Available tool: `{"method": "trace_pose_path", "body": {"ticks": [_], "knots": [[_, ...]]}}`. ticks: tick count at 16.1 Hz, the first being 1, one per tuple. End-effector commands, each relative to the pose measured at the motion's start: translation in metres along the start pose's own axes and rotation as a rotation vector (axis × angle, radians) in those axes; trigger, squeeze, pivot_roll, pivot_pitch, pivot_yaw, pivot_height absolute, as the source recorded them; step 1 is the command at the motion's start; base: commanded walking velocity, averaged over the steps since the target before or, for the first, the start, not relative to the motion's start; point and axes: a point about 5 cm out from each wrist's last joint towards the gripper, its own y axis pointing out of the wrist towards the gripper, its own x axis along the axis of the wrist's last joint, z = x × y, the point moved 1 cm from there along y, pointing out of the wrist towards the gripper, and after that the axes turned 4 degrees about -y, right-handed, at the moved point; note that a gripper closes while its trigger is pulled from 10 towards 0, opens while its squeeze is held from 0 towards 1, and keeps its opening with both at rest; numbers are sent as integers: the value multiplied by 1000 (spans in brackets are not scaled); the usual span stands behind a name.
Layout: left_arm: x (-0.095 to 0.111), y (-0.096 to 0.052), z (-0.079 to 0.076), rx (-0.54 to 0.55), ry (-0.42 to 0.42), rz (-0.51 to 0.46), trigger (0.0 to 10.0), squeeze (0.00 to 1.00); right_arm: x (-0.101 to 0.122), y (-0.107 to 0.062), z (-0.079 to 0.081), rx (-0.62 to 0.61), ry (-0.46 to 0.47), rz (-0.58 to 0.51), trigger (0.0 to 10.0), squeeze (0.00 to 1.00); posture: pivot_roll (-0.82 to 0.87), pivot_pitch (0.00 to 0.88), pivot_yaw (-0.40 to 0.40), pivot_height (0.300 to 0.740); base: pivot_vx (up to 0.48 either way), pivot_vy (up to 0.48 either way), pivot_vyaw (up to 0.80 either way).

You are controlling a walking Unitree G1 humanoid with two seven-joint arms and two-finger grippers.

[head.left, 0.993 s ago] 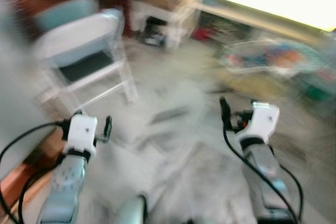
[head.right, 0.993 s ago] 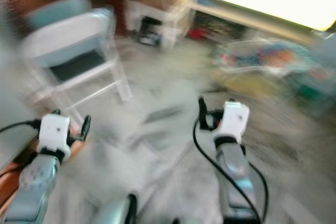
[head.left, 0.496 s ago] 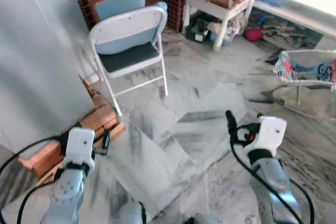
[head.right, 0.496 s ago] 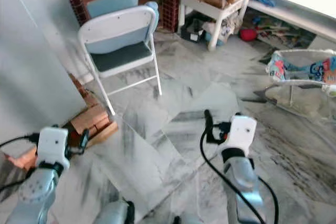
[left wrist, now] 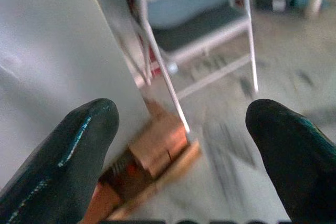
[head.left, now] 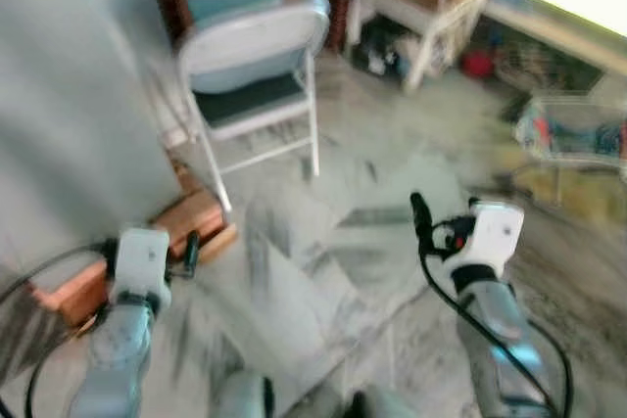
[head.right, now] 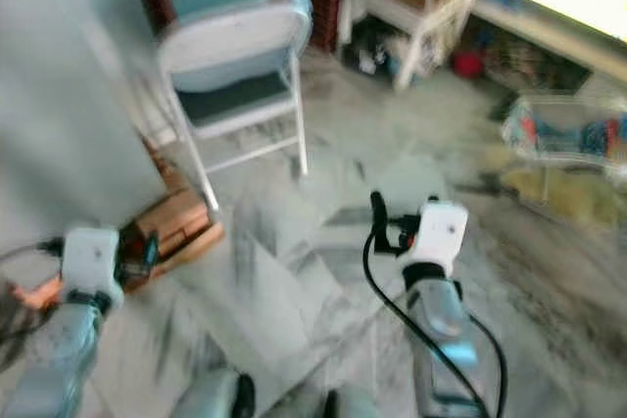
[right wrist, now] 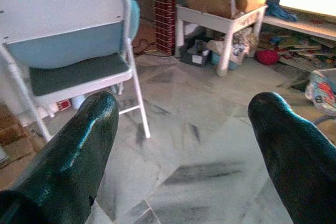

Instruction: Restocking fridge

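Note:
The fridge (head.left: 69, 115) is a tall pale grey cabinet at the left, door closed; its side also fills part of the left wrist view (left wrist: 52, 51). My left gripper (head.left: 189, 250) hangs low beside it, above the bricks, open and empty. Its two black fingers (left wrist: 63, 150) stand wide apart in the left wrist view. My right gripper (head.left: 419, 217) is held out over the marble floor at the right. It is open too, with nothing between the fingers (right wrist: 79, 145). No grocery item is in view.
A white folding chair (head.left: 250, 56) with a blue back stands just right of the fridge. Bricks (head.left: 186, 217) lie at the fridge's foot. A white side table (head.left: 421, 7) with bags stands at the back, and a colourful baby seat (head.left: 573, 134) at the right.
The whole picture has shifted slightly and blurred, so the camera has moved. Both grippers stay open and empty in about the same pose.

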Motion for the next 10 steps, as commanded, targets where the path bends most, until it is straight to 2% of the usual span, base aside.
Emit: {"method": "trace_pose_path", "body": {"ticks": [1, 4, 5, 8, 10], "knots": [[-2, -2, -3, -8, -21, 9, 10000, 0, -2, -2, -6, -21, -10, 11, 10000, 0, 119, 147, -51, 740, 0, 472, 0], [6, -2, -8, -42, -83, -42, 10000, 0, -4, -1, -9, -21, -19, 12, 10000, 0, 126, 146, -58, 740, 0, 476, 0], [8, -3, -7, -23, -122, -66, 10000, 0, -4, -2, -10, -23, -19, 13, 10000, 0, 124, 144, -59, 740, 0, 480, 0], [11, -6, -8, -32, -138, -77, 10000, 0, -9, -3, -12, -38, -12, 32, 10000, 0, 129, 159, -74, 740, 0, 480, 0], [4, -14, -12, -48, -145, -46, 10000, 0, -18, -12, -11, -39, -11, 63, 10000, 0, 131, 164, -75, 740, 0, 480, 0]]}}
